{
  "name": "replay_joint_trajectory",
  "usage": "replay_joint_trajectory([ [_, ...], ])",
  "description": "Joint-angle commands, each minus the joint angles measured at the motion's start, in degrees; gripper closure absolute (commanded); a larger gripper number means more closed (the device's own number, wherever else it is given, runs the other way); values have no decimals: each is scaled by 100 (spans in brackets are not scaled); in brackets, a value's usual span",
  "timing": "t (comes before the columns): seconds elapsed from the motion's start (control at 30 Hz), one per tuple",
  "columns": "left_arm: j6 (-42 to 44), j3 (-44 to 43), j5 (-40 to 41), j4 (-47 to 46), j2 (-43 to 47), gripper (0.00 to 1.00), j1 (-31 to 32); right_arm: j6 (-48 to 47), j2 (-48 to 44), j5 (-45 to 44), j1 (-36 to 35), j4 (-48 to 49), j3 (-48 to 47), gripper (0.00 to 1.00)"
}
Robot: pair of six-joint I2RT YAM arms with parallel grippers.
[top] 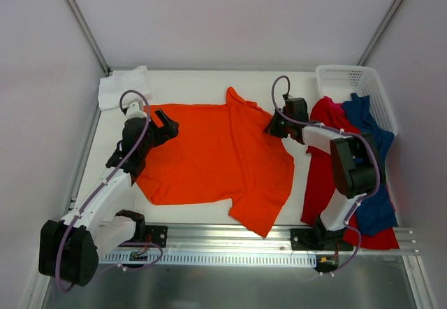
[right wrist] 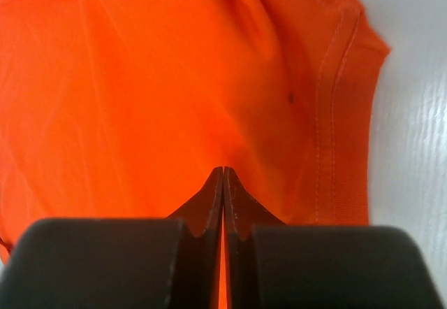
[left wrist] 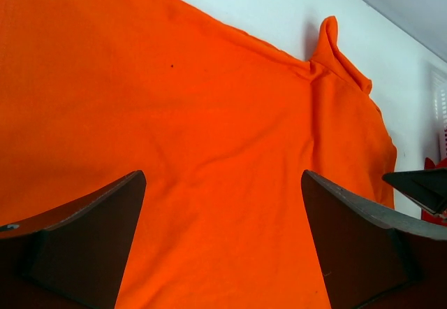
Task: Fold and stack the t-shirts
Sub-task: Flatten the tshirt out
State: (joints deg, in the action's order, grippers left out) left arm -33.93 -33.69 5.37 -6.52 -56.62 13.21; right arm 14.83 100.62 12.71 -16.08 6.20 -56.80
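Though hidden overhead, right pincer (right wrist: 223, 174) tips meet over orange shirt (right wrist: 140, 78).

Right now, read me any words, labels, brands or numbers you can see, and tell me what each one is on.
No text can be read anywhere.
The orange shirt, white shirt, red shirt and blue shirt show no print or tag.
The basket shows only holes, no label.

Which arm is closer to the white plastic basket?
Right. The right fingers are shut over the orange shirt a short way from the basket; the left fingers hover at the shirt's opposite edge, much farther off.
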Motion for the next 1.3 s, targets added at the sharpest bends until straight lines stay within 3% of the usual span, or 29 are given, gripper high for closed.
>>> replay_joint_trajectory([
  [0.0, -131, 82, -167, -60, 142, 5, 85, 266, -253, 21, -62, 584, 212, 100],
  [0.33, -149, 442, -238, -33, 748, 5, 111, 538, -262, -32, -352, 1111, 959, 100],
  [0.63, -166, 548, -238, 134, 1074, 5, 111, 977, -675, -295, -1247, 1533, 1715, 100],
  [0.93, -245, 671, -229, 169, 1223, 6, 111, 1092, -1325, -919, -2197, 954, 1786, 99],
  [0.97, -245, 680, -229, 169, 1215, 6, 111, 1101, -1386, -980, -2242, 840, 1751, 94],
  [1.0, -254, 697, -229, 160, 1206, 6, 111, 1084, -1474, -1181, -2294, 561, 1707, 63],
  [1.07, -263, 706, -203, 160, 1180, 6, 111, 970, -1773, -1497, -2461, 278, 1549, 33],
  [1.1, -272, 724, -194, 152, 1145, 6, 111, 926, -1878, -1778, -2505, -71, 1479, 12],
  [1.27, -210, 741, -159, 64, 996, 6, 111, 382, -2554, -2333, -2646, -1153, 760, 1],
])
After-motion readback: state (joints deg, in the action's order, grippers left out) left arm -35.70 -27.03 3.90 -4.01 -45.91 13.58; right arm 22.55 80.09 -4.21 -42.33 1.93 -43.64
